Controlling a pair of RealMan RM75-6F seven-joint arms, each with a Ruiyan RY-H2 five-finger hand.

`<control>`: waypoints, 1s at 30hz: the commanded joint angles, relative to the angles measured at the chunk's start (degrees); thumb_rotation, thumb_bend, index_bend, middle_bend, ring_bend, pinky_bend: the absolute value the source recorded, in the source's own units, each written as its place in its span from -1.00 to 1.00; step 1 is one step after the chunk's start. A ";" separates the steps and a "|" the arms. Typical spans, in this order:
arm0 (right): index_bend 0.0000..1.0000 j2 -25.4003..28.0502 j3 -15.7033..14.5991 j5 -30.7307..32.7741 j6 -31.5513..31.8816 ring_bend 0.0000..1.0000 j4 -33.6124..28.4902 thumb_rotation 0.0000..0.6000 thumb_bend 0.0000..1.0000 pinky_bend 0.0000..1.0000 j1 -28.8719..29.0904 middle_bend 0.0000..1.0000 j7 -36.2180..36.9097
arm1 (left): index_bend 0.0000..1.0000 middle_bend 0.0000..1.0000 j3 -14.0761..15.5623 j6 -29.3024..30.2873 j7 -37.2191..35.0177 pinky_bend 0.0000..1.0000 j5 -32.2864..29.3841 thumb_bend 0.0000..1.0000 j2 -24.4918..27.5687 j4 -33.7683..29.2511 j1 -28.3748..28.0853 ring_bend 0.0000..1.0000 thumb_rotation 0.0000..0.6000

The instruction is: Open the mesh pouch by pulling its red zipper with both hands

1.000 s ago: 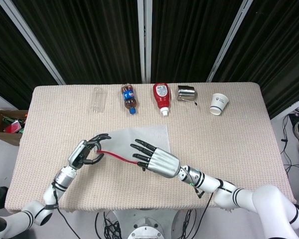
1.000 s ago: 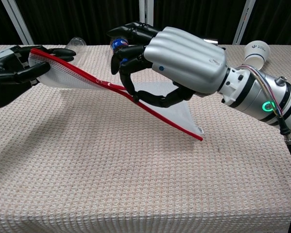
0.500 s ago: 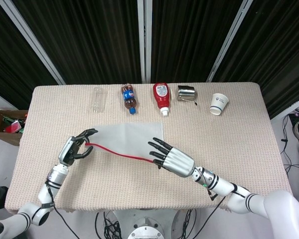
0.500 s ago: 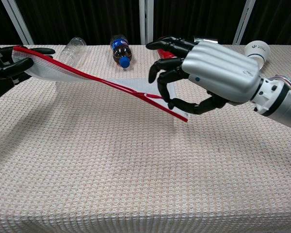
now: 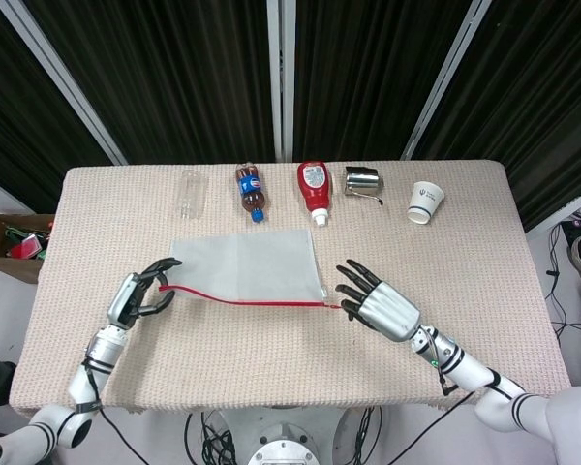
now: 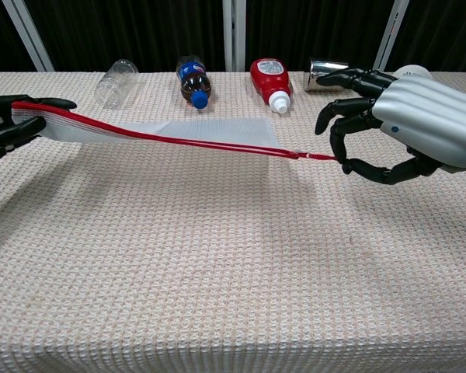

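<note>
The white mesh pouch (image 5: 242, 264) lies stretched across the table, its red zipper (image 5: 247, 301) along the near edge. In the chest view the pouch (image 6: 206, 129) hangs taut just above the cloth, and the red zipper (image 6: 179, 141) shows two parted red lines. My left hand (image 5: 138, 295) grips the pouch's left end, also seen at the chest view's left edge as the left hand (image 6: 4, 124). My right hand (image 5: 380, 308) is at the zipper's right end. There the right hand (image 6: 404, 124) pinches the red zipper pull (image 6: 326, 158) between thumb and a finger, the other fingers spread.
Along the far edge lie a clear plastic bottle (image 5: 190, 192), a cola bottle (image 5: 251, 191), a ketchup bottle (image 5: 314, 189), a metal cup (image 5: 363, 182) and a paper cup (image 5: 425, 201). A cardboard box (image 5: 10, 242) sits off the table's left side.
My right hand has travelled right along the zipper with the pull, to the pouch's right end. My left hand drew left, and the pouch now lies stretched flat and lower.
</note>
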 commanded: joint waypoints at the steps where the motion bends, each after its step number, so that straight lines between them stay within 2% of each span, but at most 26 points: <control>1: 0.92 0.40 -0.08 -0.18 -0.47 -1.00 0.09 1.00 -0.05 -1.00 -0.19 -0.43 -0.17 | 0.32 -0.49 -0.34 -0.03 0.82 -0.73 0.06 -0.09 0.01 -0.66 0.26 -0.74 1.00; 5: 0.91 1.19 -0.26 0.17 -2.02 -1.00 -0.22 1.00 -0.05 -1.00 -0.68 -0.44 -0.78 | 0.32 -0.49 -0.35 -0.25 2.22 -0.73 0.25 -0.09 0.20 -1.00 0.51 -0.74 1.00; 7: 0.81 1.53 -0.12 0.50 -2.78 -1.00 -0.91 1.00 -0.11 -1.00 -0.91 -0.47 -1.72 | 0.31 -0.49 -0.11 -0.90 4.71 -0.73 0.40 -0.08 0.17 -0.55 0.45 -0.74 1.00; 9: 0.41 2.23 0.19 1.31 -4.07 -1.00 -2.35 1.00 -0.30 -1.00 -1.23 -0.59 -3.36 | 0.25 -0.50 0.57 -1.94 11.07 -0.73 0.87 -0.08 0.17 0.58 0.24 -0.74 1.00; 11: -0.21 3.69 0.67 3.12 -6.92 -1.00 -4.77 1.00 -0.50 -1.00 -1.42 -0.70 -5.65 | 0.08 -0.53 1.69 -3.40 20.40 -0.73 1.59 -0.14 0.73 1.23 -0.04 -0.74 1.00; 12: -0.65 4.54 0.99 4.18 -8.46 -1.00 -6.14 1.00 -0.60 -1.00 -1.43 -0.74 -6.83 | -0.01 -0.55 2.24 -4.13 24.90 -0.73 1.93 -0.19 1.31 0.97 -0.18 -0.75 1.00; 14: -0.99 6.71 2.11 6.91 -11.54 -1.00 -9.75 1.00 -0.66 -1.00 -1.51 -0.78 -9.69 | -0.24 -0.62 3.12 -5.95 35.90 -0.73 2.17 -0.35 3.41 -1.18 -0.45 -0.76 1.00; 17: -1.00 9.40 3.98 9.89 -12.67 -1.00 -13.50 1.00 -0.71 -1.00 -2.22 -0.86 -12.95 | -0.42 -0.68 2.65 -8.48 53.52 -0.73 -0.17 -0.49 7.94 -7.18 -0.23 -0.76 1.00; 21: -1.00 13.06 5.90 13.07 -11.85 -1.00 -17.46 1.00 -0.75 -1.00 -4.05 -0.99 -12.96 | -0.46 -0.69 -0.34 -6.60 72.97 -0.73 -6.02 -0.52 13.55 -16.50 2.18 -0.76 1.00; 26: -1.00 17.60 8.70 19.16 -8.46 -1.00 -21.29 1.00 -0.69 -1.00 -8.81 -0.96 -12.22 | -0.46 -0.69 -2.91 -0.37 87.64 -0.73 -11.24 -0.53 19.78 -23.73 6.35 -0.76 1.00; 30: -1.00 21.80 9.46 23.28 -6.06 -1.00 -25.82 1.00 -0.64 -1.00 -13.37 -0.93 -10.21 | -0.46 -0.69 -3.56 3.45 91.38 -0.73 -13.60 -0.54 23.81 -26.91 9.78 -0.76 1.00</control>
